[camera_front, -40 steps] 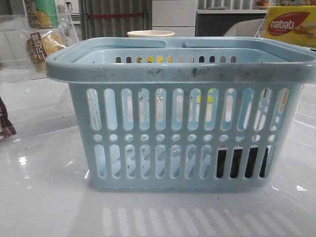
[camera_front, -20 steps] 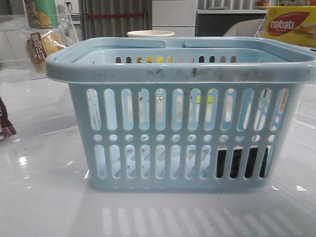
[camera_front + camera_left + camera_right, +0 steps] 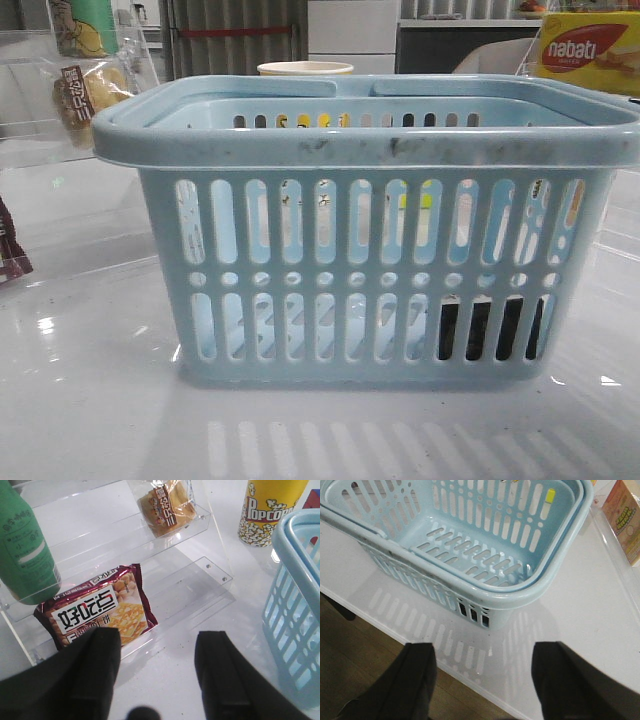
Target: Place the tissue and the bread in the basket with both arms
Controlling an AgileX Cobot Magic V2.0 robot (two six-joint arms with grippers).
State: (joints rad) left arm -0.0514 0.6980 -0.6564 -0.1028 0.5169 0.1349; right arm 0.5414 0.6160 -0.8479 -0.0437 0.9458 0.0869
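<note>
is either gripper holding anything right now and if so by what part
Nothing is held. The left gripper and the right gripper are both open, with only bare table between their fingers.

Front view: basket (image 3: 370, 230) fills the frame, right rim cut by the edge. Tissue (image 3: 490, 328) is only dark strips through the near-right lower slots. Cup (image 3: 305, 69) behind the far wall shows its rim only. Bread (image 3: 88, 92) sits far left behind glare. Maroon wrapper (image 3: 12, 262) is cut by the left edge. Neither gripper is in this view. Left wrist: green bottle (image 3: 25, 550) and popcorn tub (image 3: 267, 510) are cropped at the top.
</note>
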